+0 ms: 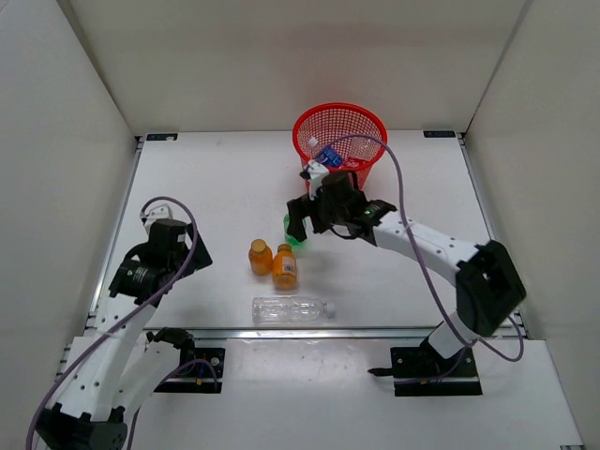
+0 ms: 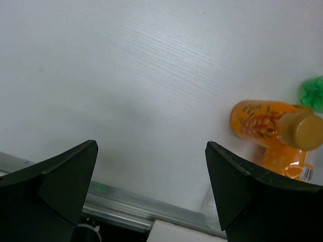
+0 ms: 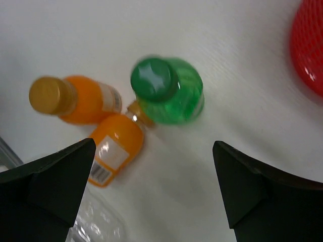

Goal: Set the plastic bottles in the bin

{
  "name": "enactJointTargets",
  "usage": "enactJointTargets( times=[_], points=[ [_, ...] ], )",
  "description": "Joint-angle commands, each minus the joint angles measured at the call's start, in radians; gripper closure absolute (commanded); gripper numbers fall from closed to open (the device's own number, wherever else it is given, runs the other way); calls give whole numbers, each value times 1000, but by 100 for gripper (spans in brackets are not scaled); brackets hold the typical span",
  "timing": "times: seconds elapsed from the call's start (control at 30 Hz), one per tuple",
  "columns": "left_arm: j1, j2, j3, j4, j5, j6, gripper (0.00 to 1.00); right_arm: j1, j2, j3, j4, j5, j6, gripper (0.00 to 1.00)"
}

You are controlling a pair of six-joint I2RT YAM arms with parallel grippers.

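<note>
The red mesh bin (image 1: pixel 339 131) stands at the back, with a blue-labelled bottle (image 1: pixel 328 154) inside it. My right gripper (image 1: pixel 305 225) is open and empty, hovering above the green bottle (image 3: pixel 169 91), which stands upright and is mostly hidden under the gripper in the top view (image 1: pixel 290 232). Two orange bottles (image 1: pixel 260 256) (image 1: pixel 284 265) sit just left of it and also show in the right wrist view (image 3: pixel 75 98) (image 3: pixel 116 146). A long clear bottle (image 1: pixel 292 309) lies near the front edge. My left gripper (image 1: pixel 187 248) is open and empty, left of the orange bottles (image 2: pixel 262 121). The red-labelled clear bottle is also inside the bin.
White walls close in the table on the left, back and right. A metal rail (image 1: pixel 309 331) runs along the table's front edge, and it shows low in the left wrist view (image 2: pixel 131 201). The bin's rim (image 3: pixel 309 50) is at the right wrist view's upper right.
</note>
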Motion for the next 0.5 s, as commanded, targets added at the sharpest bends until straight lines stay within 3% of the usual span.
enactJointTargets(
  times=[0.0, 0.23, 0.3, 0.47],
  points=[
    [-15, -43, 3, -167, -34, -22, 1, 16, 120, 144, 124, -28, -34, 0],
    [-20, -86, 52, -262, 11, -19, 1, 28, 325, 262, 112, 59, -43, 3],
    [-19, -85, 53, -256, 19, -24, 1, 27, 342, 279, 86, 120, -16, 11],
    [-25, -75, 69, -230, 2, -20, 1, 25, 372, 276, 83, 154, -12, 12]
  ],
)
